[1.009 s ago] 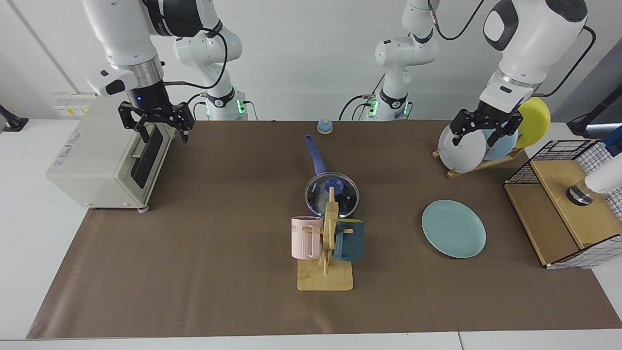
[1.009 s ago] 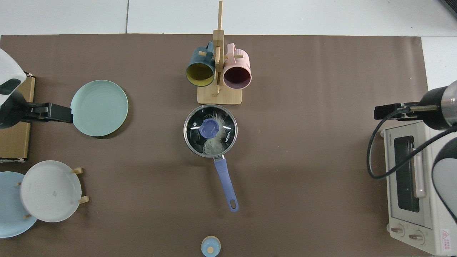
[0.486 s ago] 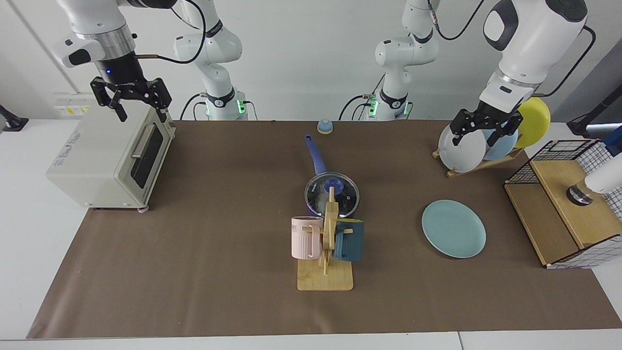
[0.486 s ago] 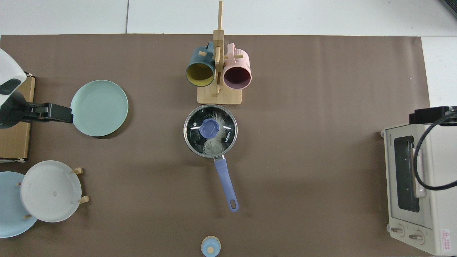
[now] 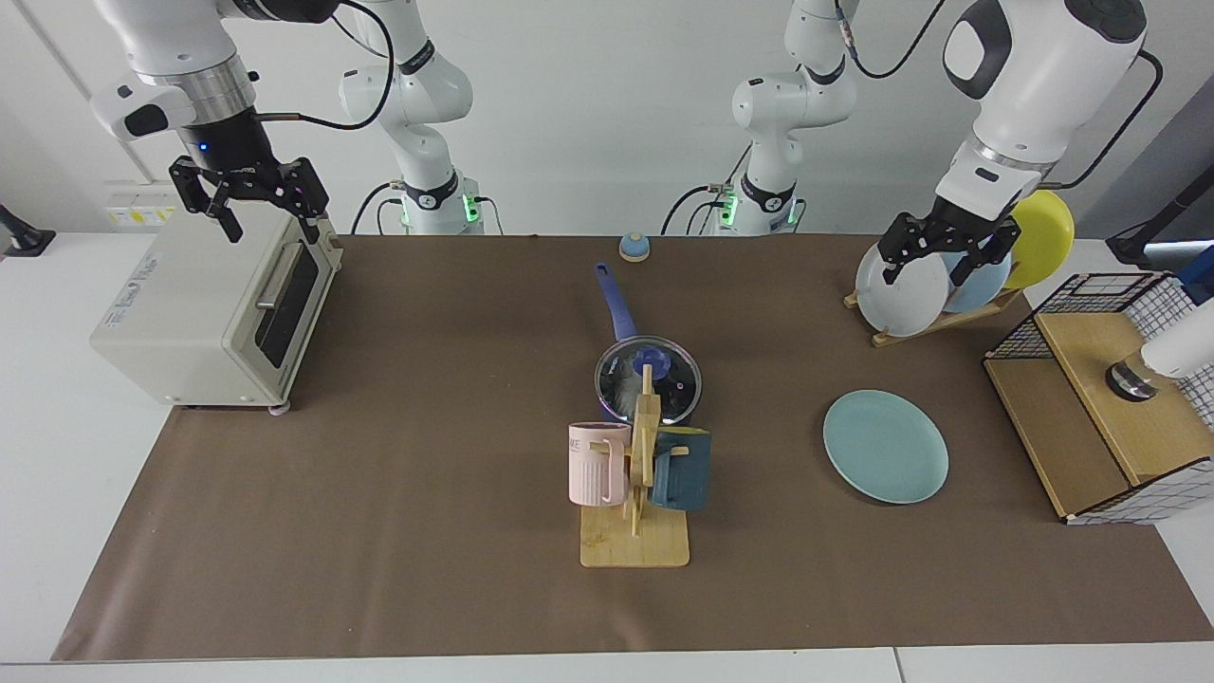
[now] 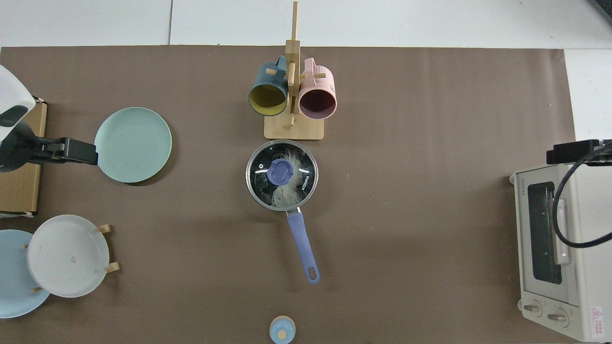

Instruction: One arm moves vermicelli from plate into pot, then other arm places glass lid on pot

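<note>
now | round glass lid (image 6: 281,175) on pot (image 6: 302,241) | wispy vermicelli (image 6: 288,191) inside

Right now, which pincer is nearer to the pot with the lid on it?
The left pincer is nearer. It hangs open by the upright plates, off to one side of the pot. The right pincer is open above the toaster oven, farther away.

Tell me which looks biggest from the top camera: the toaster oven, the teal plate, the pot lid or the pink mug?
1. Toaster oven
2. Teal plate
3. Glass lid, only slightly smaller than the plate
4. Pink mug, though it hangs higher, nearer the camera
</note>
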